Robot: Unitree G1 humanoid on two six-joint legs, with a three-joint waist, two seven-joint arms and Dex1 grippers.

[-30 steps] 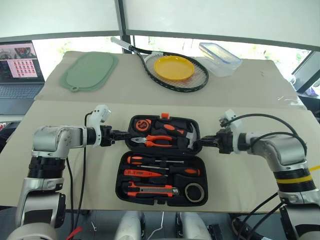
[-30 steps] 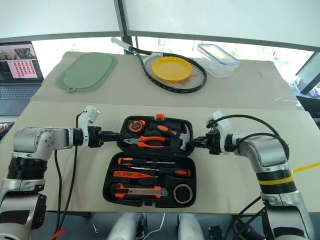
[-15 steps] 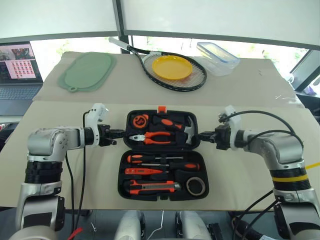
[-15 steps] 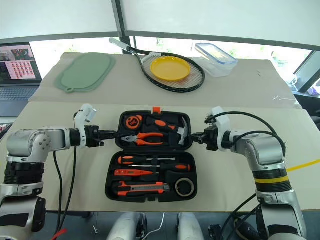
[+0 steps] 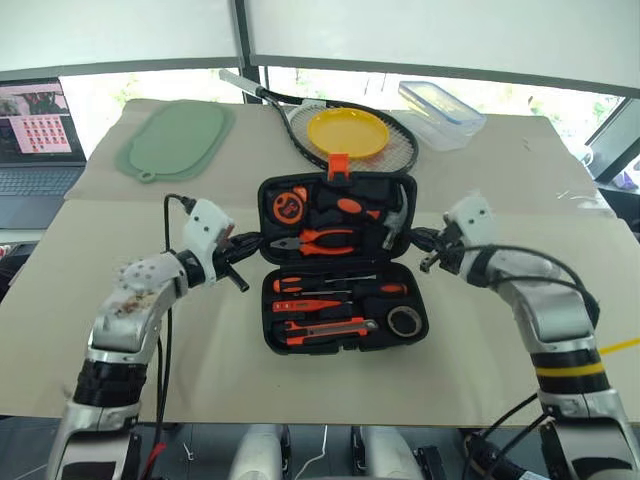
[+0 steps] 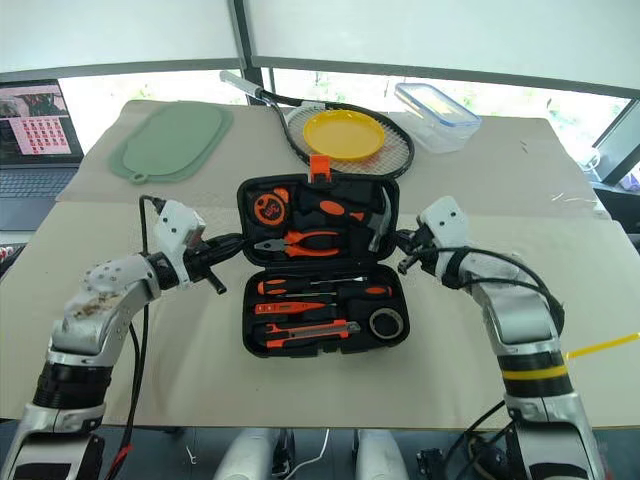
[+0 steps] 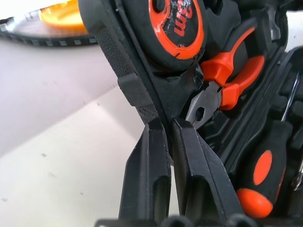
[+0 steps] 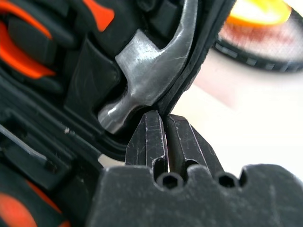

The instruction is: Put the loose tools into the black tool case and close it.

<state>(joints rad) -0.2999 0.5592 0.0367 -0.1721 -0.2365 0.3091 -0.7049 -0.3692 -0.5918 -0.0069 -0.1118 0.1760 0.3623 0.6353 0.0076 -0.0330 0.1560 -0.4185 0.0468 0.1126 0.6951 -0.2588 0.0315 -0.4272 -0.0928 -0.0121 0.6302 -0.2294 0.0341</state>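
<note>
The black tool case (image 5: 340, 345) lies open on the table, its lid (image 5: 395, 185) tilted up off the surface. In the lower half sit two orange-and-black screwdrivers (image 5: 340, 286), a slim orange screwdriver (image 5: 312, 305), the utility knife (image 5: 320, 328) and a dark tape roll (image 5: 404, 321). The lid holds pliers (image 7: 227, 85), a hammer (image 8: 151, 75) and a tape measure (image 5: 291, 206), with an orange latch (image 5: 338, 165) on top. My left gripper (image 7: 165, 124) is shut on the lid's left rim. On the lid's right rim, beside the hammer head, my right gripper (image 8: 164, 116) is shut too.
Behind the case lie a racket (image 5: 400, 160) with a yellow plate (image 5: 348, 133) on its strings, a clear plastic box (image 5: 440, 102) and a green mat (image 5: 175, 140). A laptop (image 5: 35, 135) stands at the far left. The table's front edge runs below the case.
The lid has swung up from lying flat to tilted. Both grippers rose with it and rolled at the wrists, holding its side rims. The case has also moved back from the table's front edge.
</note>
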